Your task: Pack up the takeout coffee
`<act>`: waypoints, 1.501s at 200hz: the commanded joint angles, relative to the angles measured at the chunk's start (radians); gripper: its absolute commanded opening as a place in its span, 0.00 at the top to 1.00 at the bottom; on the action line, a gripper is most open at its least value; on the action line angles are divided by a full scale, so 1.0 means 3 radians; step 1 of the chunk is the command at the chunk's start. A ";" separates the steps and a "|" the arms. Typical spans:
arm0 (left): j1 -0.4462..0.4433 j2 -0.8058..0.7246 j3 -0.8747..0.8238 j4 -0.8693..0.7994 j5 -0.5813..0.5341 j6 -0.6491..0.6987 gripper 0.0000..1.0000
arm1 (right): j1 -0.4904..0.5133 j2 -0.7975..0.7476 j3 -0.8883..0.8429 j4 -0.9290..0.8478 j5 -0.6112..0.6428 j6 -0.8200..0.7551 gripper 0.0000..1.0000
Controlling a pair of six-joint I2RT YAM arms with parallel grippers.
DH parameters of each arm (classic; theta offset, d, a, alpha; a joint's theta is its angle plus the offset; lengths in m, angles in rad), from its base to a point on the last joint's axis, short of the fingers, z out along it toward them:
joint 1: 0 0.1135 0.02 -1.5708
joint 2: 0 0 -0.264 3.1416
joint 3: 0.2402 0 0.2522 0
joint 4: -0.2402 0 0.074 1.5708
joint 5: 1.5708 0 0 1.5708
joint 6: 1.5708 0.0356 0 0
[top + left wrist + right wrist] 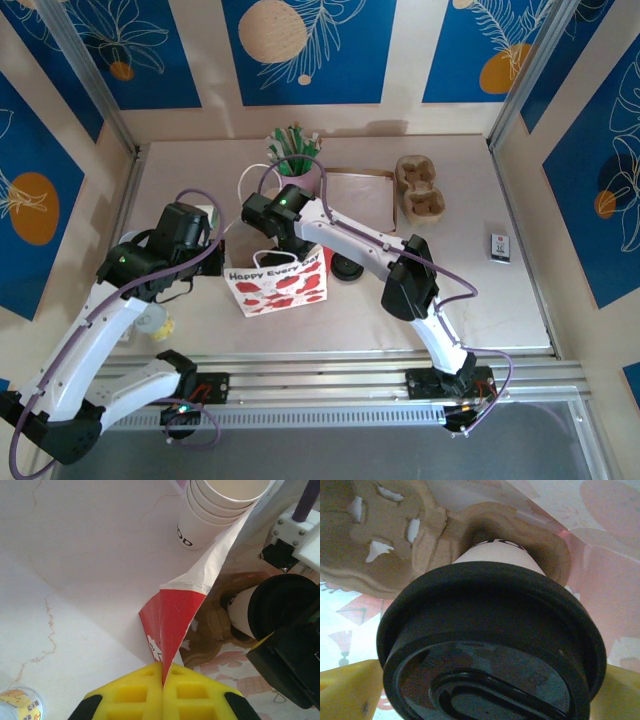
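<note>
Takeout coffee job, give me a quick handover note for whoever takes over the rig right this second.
Left gripper: shut on the rim of the paper bag, pulling the mouth open.
Right gripper: open, down inside the bag, fingers on either side of the black lid.
Takeout coffee: lidded and seated in a pocket of the pulp carrier, which is inside the bag.
Done: the coffee is in the bag.
Left: probably lift the right arm clear without snagging the lid, then let go of the bag rim.
</note>
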 commanded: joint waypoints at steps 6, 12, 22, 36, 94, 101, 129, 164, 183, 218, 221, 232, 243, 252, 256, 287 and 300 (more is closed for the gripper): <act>-0.0019 -0.0061 0.0061 -0.0148 -0.0089 0.0050 1.00 | 0.0012 -0.0116 0.0204 -0.0280 0.0092 0.0051 0.01; -0.0018 -0.0063 0.0064 -0.0149 -0.0086 0.0050 1.00 | 0.0019 -0.0116 0.0225 -0.0279 0.0076 0.0043 0.01; -0.0019 -0.0058 0.0069 -0.0152 -0.0084 0.0050 1.00 | 0.0034 -0.0111 0.0266 -0.0287 0.0055 0.0036 0.01; -0.0018 -0.0046 0.0084 -0.0159 -0.0077 0.0051 1.00 | 0.0049 -0.0091 0.0311 -0.0311 0.0039 0.0020 0.01; -0.0019 0.0006 0.0159 -0.0210 -0.0071 0.0071 1.00 | 0.0088 -0.0110 0.0331 -0.0308 0.0001 0.0010 0.01; -0.0019 0.0013 0.0161 -0.0215 -0.0071 0.0071 1.00 | 0.0092 -0.0116 0.0346 -0.0307 0.0000 0.0009 0.01; -0.0019 0.0025 0.0161 -0.0230 -0.0071 0.0076 1.00 | 0.0100 -0.0113 0.0407 -0.0342 -0.0002 0.0000 0.01; -0.0019 0.0040 0.0161 -0.0235 -0.0072 0.0081 1.00 | 0.0135 -0.0106 0.0427 -0.0330 -0.0008 -0.0026 0.01; -0.0020 0.0051 0.0172 -0.0235 -0.0066 0.0081 1.00 | 0.0146 -0.0090 0.0423 -0.0332 -0.0007 -0.0035 0.01; -0.0023 0.0072 0.0199 -0.0243 -0.0056 0.0081 1.00 | 0.0179 -0.0094 0.0417 -0.0295 -0.0051 -0.0081 0.01; -0.0028 0.0073 0.0199 -0.0245 -0.0056 0.0081 1.00 | 0.0180 -0.0099 0.0410 -0.0289 -0.0055 -0.0088 0.01; -0.0029 0.0083 0.0204 -0.0250 -0.0053 0.0081 1.00 | 0.0181 -0.0120 0.0378 -0.0255 -0.0066 -0.0093 0.01; -0.0029 0.0088 0.0204 -0.0251 -0.0056 0.0081 1.00 | 0.0176 -0.0128 0.0361 -0.0254 -0.0071 -0.0097 0.01; -0.0034 0.0089 0.0202 -0.0253 -0.0056 0.0081 1.00 | 0.0173 -0.0128 0.0347 -0.0251 -0.0059 -0.0093 0.01; -0.0034 0.0088 0.0203 -0.0255 -0.0056 0.0082 1.00 | 0.0175 -0.0130 0.0341 -0.0248 -0.0061 -0.0096 0.01; -0.0044 0.0107 0.0207 -0.0261 -0.0051 0.0081 1.00 | 0.0173 -0.0151 0.0293 -0.0222 -0.0050 -0.0092 0.01; -0.0047 0.0115 0.0212 -0.0263 -0.0050 0.0081 1.00 | 0.0173 -0.0151 0.0295 -0.0225 -0.0039 -0.0097 0.01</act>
